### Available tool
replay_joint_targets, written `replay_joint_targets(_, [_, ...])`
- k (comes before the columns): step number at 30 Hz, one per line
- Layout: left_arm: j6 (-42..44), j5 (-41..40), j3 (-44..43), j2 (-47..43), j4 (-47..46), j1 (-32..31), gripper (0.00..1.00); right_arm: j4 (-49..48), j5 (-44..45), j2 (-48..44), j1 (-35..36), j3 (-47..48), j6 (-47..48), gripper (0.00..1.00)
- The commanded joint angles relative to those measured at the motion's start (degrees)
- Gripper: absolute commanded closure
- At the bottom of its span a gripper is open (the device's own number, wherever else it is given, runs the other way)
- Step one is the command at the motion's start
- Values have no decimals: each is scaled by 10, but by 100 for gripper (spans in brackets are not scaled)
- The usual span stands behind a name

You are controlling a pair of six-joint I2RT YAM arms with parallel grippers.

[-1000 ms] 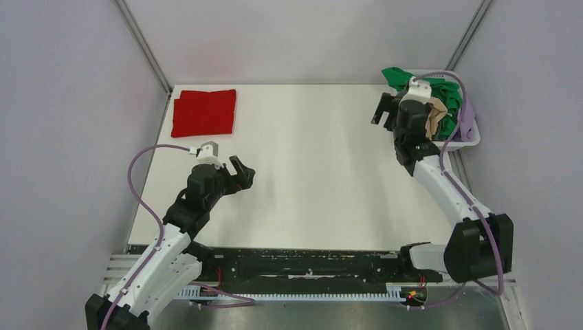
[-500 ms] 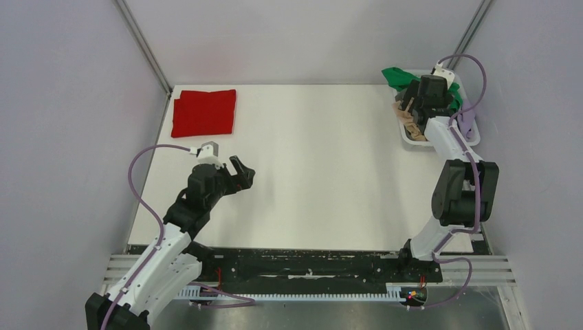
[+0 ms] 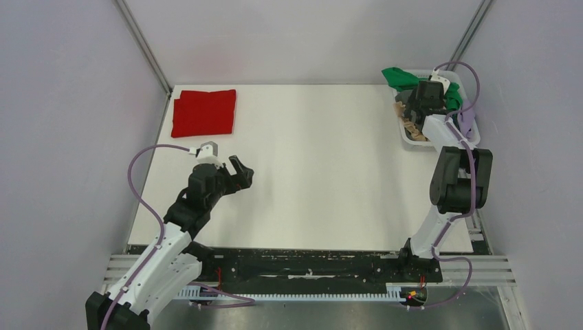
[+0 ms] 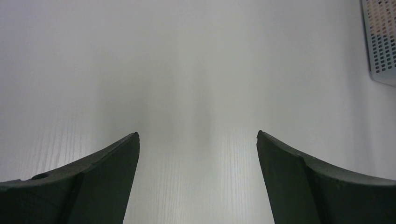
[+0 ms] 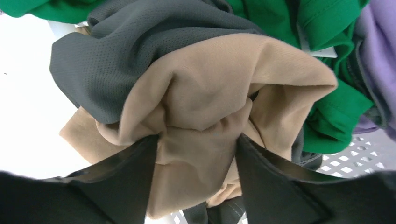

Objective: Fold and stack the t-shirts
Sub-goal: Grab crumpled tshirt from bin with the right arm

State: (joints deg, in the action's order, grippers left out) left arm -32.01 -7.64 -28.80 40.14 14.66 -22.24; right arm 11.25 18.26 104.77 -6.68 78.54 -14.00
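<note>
Over at the far right corner of the tabletop (image 3: 323, 179), the right fingers (image 5: 140, 163) sit inside a basket (image 5: 369, 151) and are closing around a bunched fold of the tan shirt (image 5: 210, 88). It lies between and just beyond them, crumpled with no clear long axis, against gray cloth (image 5: 140, 42), green cloth (image 5: 280, 14) and purple cloth (image 5: 378, 46). The left fingers (image 4: 107, 163), spread wide over bare tabletop, hang well apart from it, nearer the red shirt (image 3: 204, 112), folded at the far left corner. A white tag (image 5: 322, 50) shows on the green cloth; no writing is readable.
</note>
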Motion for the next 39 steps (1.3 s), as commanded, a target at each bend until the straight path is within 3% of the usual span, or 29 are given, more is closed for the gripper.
replay_joint_targets(1, [25, -18, -18, -1, -3, 0, 0, -41, -34, 21, -7, 19, -2, 44])
replay_joint_targets(4, [25, -23, -21, -1, 2, 0, 0, -58, -39, 20, -7, 20, -1, 74])
replay_joint_targets(6, [26, -24, -23, -2, 5, 1, 0, -63, -36, 6, -8, 17, 2, 87])
replay_joint_targets(10, [25, -24, -21, -6, 5, 1, 0, -78, -19, -48, -9, 2, 20, 100])
replay_joint_targets(18, [22, -20, -18, -10, 2, 1, 0, -77, 48, -158, -12, 8, 69, 100])
replay_joint_targets(26, [20, -17, -19, -15, 2, 1, 0, -90, 86, -208, -15, 48, 113, 98])
replay_joint_targets(35, [19, -20, -16, -18, 1, 1, 0, -102, 47, -170, -17, 144, 135, 96])
replay_joint_targets(39, [19, -21, -16, -15, 0, 1, 0, -48, 23, -117, -20, 183, 123, 95])
